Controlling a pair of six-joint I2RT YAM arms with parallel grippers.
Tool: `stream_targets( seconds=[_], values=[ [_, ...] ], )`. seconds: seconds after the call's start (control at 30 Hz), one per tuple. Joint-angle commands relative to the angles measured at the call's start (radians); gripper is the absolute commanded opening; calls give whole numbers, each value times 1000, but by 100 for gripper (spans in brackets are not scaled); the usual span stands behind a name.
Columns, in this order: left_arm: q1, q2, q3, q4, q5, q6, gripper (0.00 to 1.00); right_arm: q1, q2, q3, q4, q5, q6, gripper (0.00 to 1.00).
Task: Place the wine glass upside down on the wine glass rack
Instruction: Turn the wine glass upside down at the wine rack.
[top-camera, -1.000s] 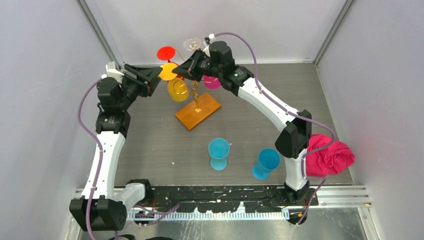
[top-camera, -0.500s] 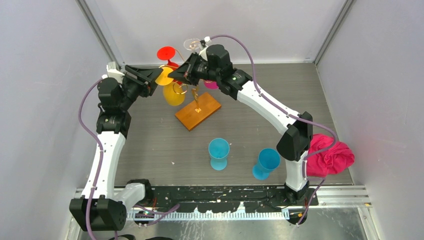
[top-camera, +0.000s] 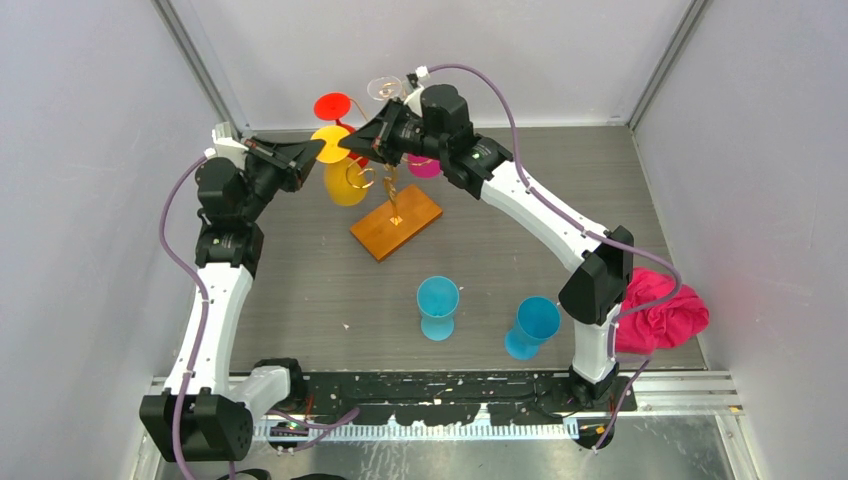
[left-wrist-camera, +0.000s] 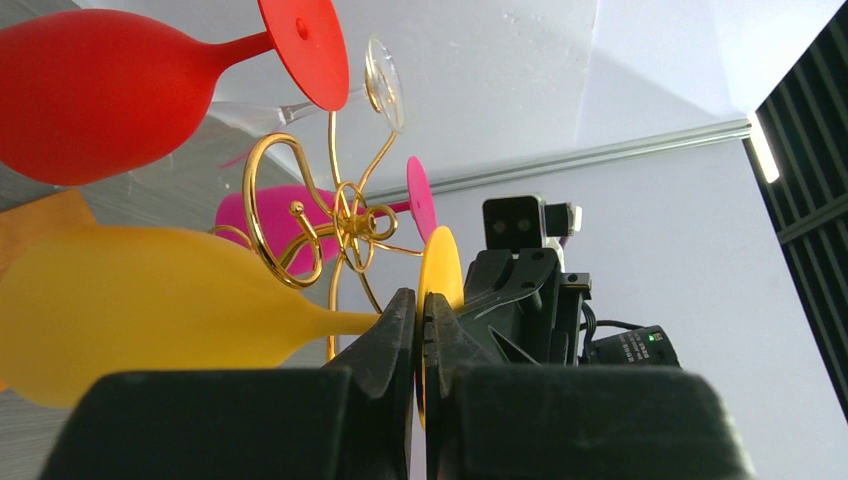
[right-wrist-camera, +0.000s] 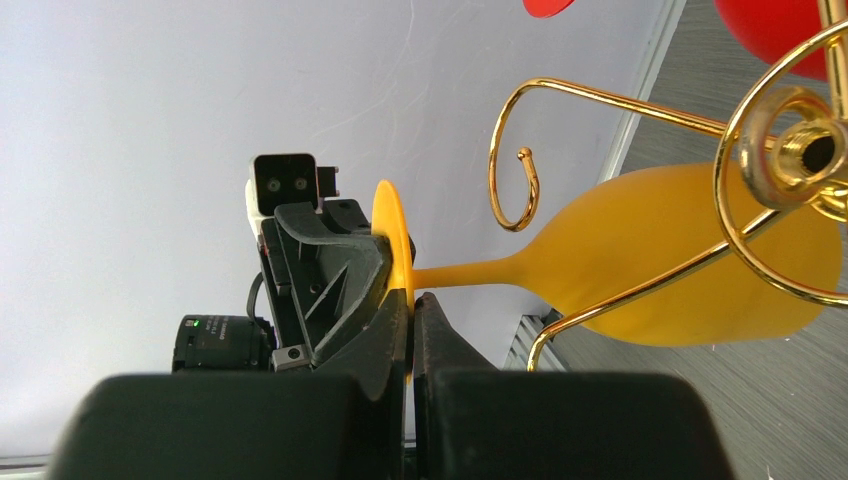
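Note:
The wine glass rack (top-camera: 397, 222) is a gold wire stand on an orange-brown wooden base; its scroll arms show in the left wrist view (left-wrist-camera: 340, 220) and the right wrist view (right-wrist-camera: 780, 150). A yellow wine glass (top-camera: 345, 187) is held foot-up at the rack's left side. My left gripper (top-camera: 316, 150) and right gripper (top-camera: 354, 143) are both shut on its flat foot, from opposite sides. The left wrist view shows its bowl (left-wrist-camera: 150, 300) and my left gripper (left-wrist-camera: 420, 322). The right wrist view shows its bowl (right-wrist-camera: 680, 260) and my right gripper (right-wrist-camera: 411, 308). Its stem passes beside a curled arm; contact cannot be told.
A red glass (left-wrist-camera: 100, 90), a pink glass (left-wrist-camera: 290, 215) and a clear glass (left-wrist-camera: 385, 85) hang on the rack. Two blue glasses (top-camera: 438, 305) (top-camera: 530, 325) stand on the near table. A pink cloth (top-camera: 660, 310) lies at the right edge. Walls close in behind.

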Motion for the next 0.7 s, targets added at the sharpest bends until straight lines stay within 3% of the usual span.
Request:
stream_targets(
  seconds=[0.0,0.1,0.17,0.27,0.67],
  values=[
    [-4,-7,-14,116,17,-22,1,8,-62,-5,33,-15,-14,1],
    [-4,-9,-23,124,10,-27,1,9,-68,-12,30,-9,-20,7],
    [-19,-5,-29,130,13,-32,1,9,-69,-13,28,-6,-25,19],
    [-34,0,-37,140,16,-40,1,9,-71,-14,28,-1,-26,28],
    [-36,10,-50,158,-19,-41,1,7,-93,-20,2,20,-64,42]
  ],
)
